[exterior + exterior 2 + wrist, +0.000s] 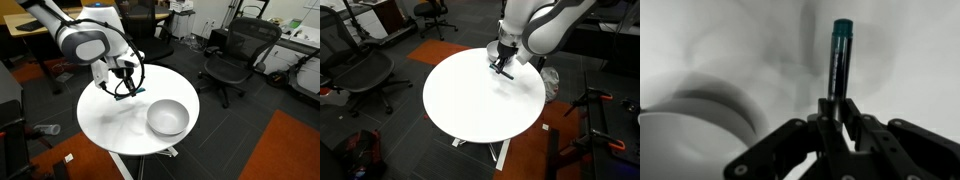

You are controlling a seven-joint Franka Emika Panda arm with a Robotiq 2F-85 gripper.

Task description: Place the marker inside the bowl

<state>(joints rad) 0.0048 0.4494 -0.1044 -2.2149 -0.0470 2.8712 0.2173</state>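
Note:
My gripper (126, 86) is shut on the marker (840, 58), a slim dark pen with a teal end that sticks out past the fingertips (838, 108). A bit of teal also shows at the jaws in an exterior view (137, 91). The gripper is over the far left part of the round white table (110, 120), and it also shows in the other exterior view (502, 66). The light grey-white bowl (167, 117) stands upright and empty near the table's front right, apart from the gripper. Its rim shows at the lower left of the wrist view (685, 135). The gripper partly hides the bowl in the exterior view facing the arm.
Black office chairs stand around the table (235, 55) (360, 70). Orange carpet (290, 150) lies beside the table base. A desk (30, 25) is behind the arm. The table edge (480, 135) drops to the dark floor.

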